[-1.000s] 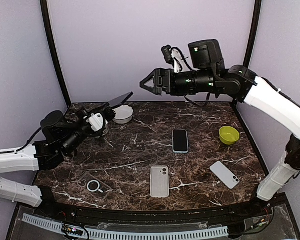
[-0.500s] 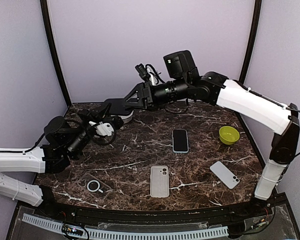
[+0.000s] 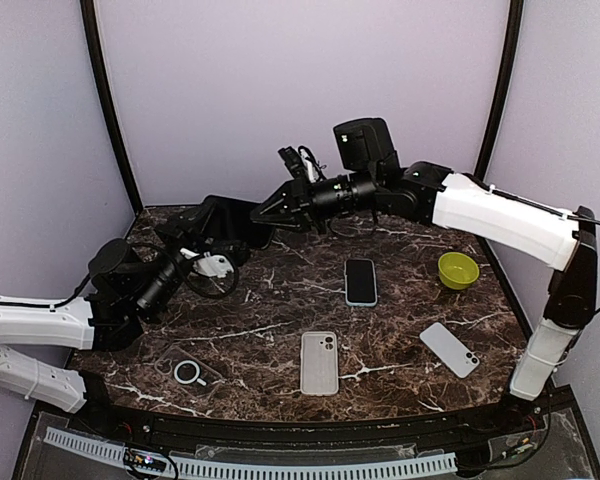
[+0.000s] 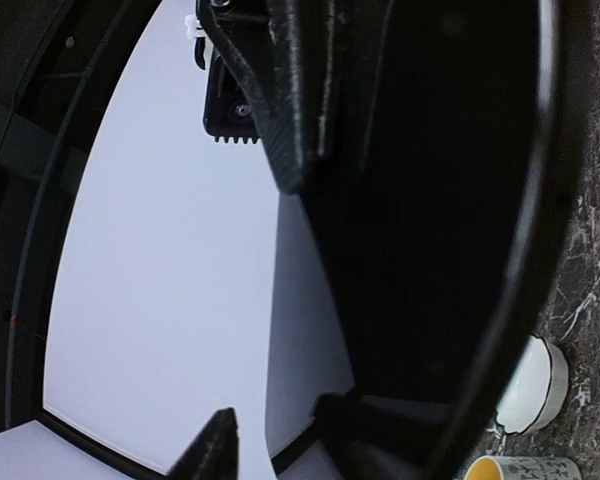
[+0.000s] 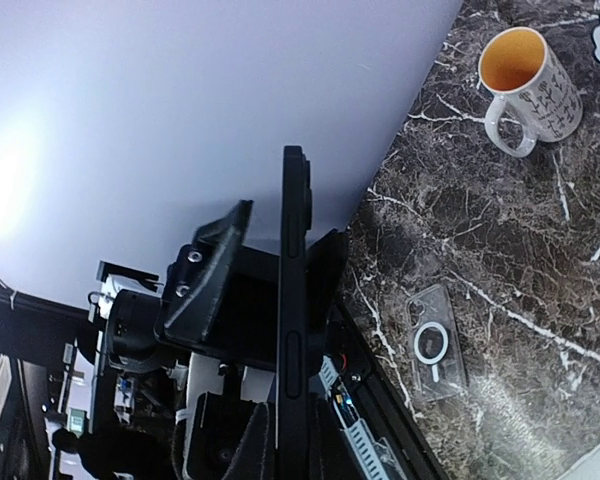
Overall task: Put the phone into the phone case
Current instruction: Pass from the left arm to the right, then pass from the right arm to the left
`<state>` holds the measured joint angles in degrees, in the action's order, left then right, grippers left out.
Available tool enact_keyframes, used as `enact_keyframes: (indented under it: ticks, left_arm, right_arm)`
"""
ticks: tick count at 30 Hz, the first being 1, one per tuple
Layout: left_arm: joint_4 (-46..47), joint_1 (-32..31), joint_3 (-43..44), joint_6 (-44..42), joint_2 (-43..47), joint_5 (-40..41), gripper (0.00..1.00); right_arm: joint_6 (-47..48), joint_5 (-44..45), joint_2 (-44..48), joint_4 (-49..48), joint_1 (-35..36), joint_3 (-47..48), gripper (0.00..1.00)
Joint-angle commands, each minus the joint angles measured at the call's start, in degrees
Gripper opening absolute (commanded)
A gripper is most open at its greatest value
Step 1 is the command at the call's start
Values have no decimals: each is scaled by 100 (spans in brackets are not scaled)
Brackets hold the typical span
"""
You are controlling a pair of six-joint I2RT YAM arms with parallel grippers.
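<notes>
Black phone [image 3: 225,215] is held in air over far-left worktop [image 3: 400,330], clamped by right hand [image 3: 265,212]; left hand [image 3: 202,232] is parted around it. Judged stiff, slick, glass-fragile, light; best pinched across flat faces, away from side btns.

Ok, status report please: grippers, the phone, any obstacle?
Right gripper shut on black phone, off the table. Left gripper open around it. Clear case lies flat, nothing over it.

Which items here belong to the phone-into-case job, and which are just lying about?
Job: black phone, gripped by right tool; left tool, open around it; clear ringed case or pale case, unclear which.
Lying about: green bowl, mug, blue-edged phone, white-backed phone.
</notes>
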<state>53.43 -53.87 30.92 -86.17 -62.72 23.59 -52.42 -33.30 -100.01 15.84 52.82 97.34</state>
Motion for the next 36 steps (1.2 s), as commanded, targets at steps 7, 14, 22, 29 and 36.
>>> enact_keyframes:
  ticks: [7,14,22,29,36]
  left_arm:
    - [-1130,-85,110,1701,545,188,88]
    - [-4355,-66,1489,5996,1168,-1741,89]
    - [-4275,697,2733,10072,412,-4438,86]
    - [-2695,973,2719,11516,153,-5277,86]
    - [-1513,974,2578,11626,275,-5299,82]
  right_arm:
    - [803,568,852,-1326,-144,-619,0]
    - [1366,1113,1615,-2925,-140,-1535,0]
    - [1719,636,2153,-5383,-85,-2717,0]
    - [1944,238,2161,-5809,35,-2847,0]
    - [1960,134,2142,-5845,53,-2945,0]
